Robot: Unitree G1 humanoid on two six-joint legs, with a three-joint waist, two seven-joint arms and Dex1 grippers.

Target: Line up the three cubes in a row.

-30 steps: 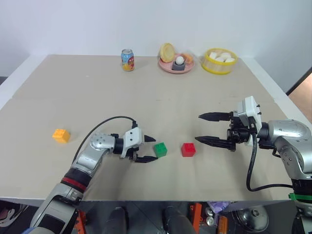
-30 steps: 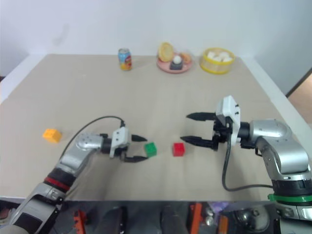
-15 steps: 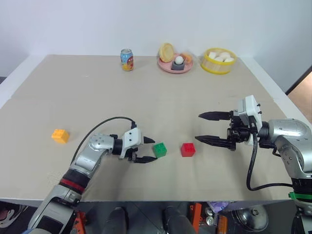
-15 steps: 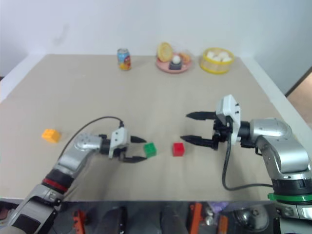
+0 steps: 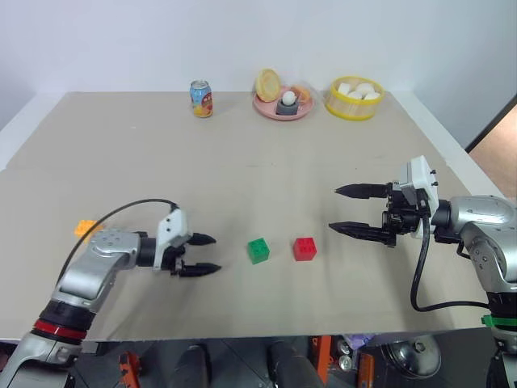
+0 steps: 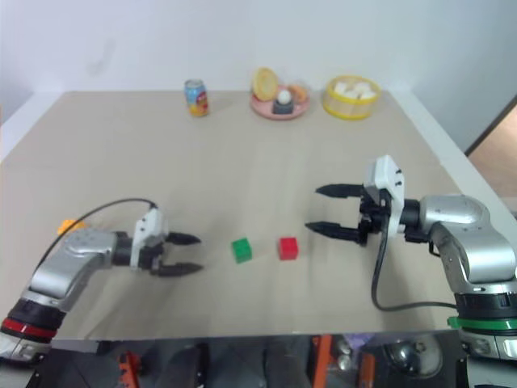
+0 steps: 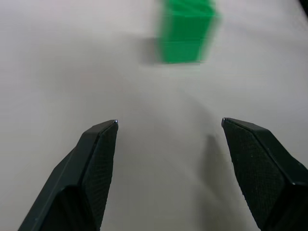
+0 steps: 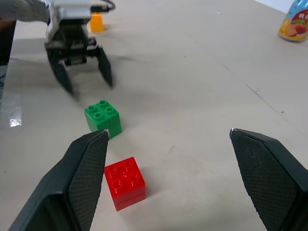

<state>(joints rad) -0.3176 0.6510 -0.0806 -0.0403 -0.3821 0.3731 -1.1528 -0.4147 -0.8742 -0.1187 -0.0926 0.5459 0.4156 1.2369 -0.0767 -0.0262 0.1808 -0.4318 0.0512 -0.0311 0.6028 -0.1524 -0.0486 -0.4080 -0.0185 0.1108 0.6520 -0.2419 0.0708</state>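
**Cube and End Effector Positions**

The green cube and the red cube stand on the table near its front edge, side by side with a small gap between them, green on the left, red on the right. Both sit upright with studs on top. The orange cube lies far to the left on the table, well apart from the other two and partly hidden behind the left arm's cable.

The left end effector is at the table surface, left of the green cube, with a clear gap between them. Its fingers point right, toward the green cube. The jaws stand open and hold nothing. In the left wrist view the green cube lies ahead of the fingertips, not between them.

The right end effector hangs above the table, to the right of the red cube and apart from it. Its fingers point left. The jaws stand wide open and hold nothing. In the right wrist view the red cube and the green cube lie ahead of the fingers, with the left end effector beyond them.

At the far edge of the table stand a can, a pink plate and a yellow bowl.
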